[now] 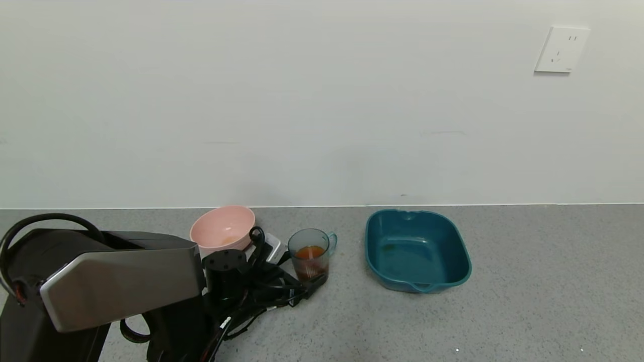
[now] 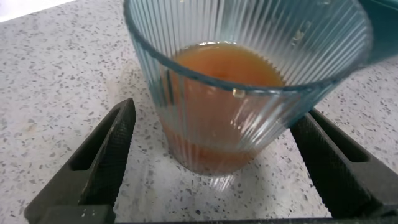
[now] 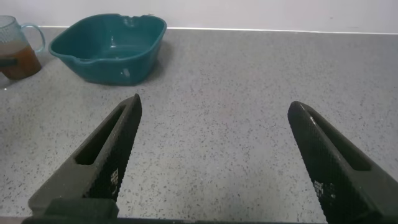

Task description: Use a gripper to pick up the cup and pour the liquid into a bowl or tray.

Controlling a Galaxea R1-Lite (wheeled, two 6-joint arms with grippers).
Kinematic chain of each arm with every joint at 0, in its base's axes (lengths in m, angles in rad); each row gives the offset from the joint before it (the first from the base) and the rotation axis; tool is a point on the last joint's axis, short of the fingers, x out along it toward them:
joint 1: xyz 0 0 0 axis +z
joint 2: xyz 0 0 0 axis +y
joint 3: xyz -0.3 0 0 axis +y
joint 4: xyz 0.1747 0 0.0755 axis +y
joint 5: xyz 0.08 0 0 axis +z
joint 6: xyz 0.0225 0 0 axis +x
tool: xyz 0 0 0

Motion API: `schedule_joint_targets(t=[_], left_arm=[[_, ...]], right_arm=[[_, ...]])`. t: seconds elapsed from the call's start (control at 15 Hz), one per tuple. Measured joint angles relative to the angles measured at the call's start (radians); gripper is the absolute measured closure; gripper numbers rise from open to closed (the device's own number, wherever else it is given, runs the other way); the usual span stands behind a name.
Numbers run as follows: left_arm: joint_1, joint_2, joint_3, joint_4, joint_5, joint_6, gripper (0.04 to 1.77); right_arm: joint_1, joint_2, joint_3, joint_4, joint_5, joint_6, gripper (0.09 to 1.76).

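Two grippers are seen, but only the left gripper (image 2: pixel 211 162) is at work. Going from the left of the counter (image 1: pixel 528 281): the left arm (image 1: pixel 115 276) is stretched low along the counter's near edge, toward the cup (image 1: pixel 310 255). Just behind it, close to the back edge by the wall, the pink bowl (image 1: pixel 223 229) is set, open side up and level; it looks almost empty, a faint smear at its bottom apart. It is placed near the cup, presumably so that only a short carry is needed for the pour.

Next comes the cup, upright, its handle turned toward the tray (image 1: pixel 416 250). In the left wrist view it is framed between the spread fingers (image 2: pixel 106 155), one on each side, with a gap left on both; nothing is gripped yet. The fingers are kept low, near the base, which suggests a grasp on the lower body. The liquid (image 2: pixel 217 62) fills about the lower half, so some tilt can probably be borne before spilling.

Farther right, the tray is set apart, empty.

The right gripper (image 3: pixel 214 162) is held off to the right over bare counter, spread wide and idle.
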Motion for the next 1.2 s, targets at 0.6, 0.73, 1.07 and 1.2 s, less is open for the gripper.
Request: schedule_joint_targets(t=[0.6,0.73,1.07,1.2], left_arm=[[-0.007,0.012,-0.023,0.0,0.001,-0.012,0.09],[-0.011,0.017,-0.028,0.0,0.002,-0.013,0.09],[-0.023,0.031,-0.06,0.0,0.016,-0.021,0.09],[-0.023,0.034,-0.072,0.0,0.017,-0.021,0.09]], right_arm=[[0.001,0.0,0.0,0.0,0.0,0.0,0.14],[0.0,0.0,0.0,0.0,0.0,0.0,0.14],[0.0,0.0,0.0,0.0,0.0,0.0,0.14],[0.0,0.0,0.0,0.0,0.0,0.0,0.14]])
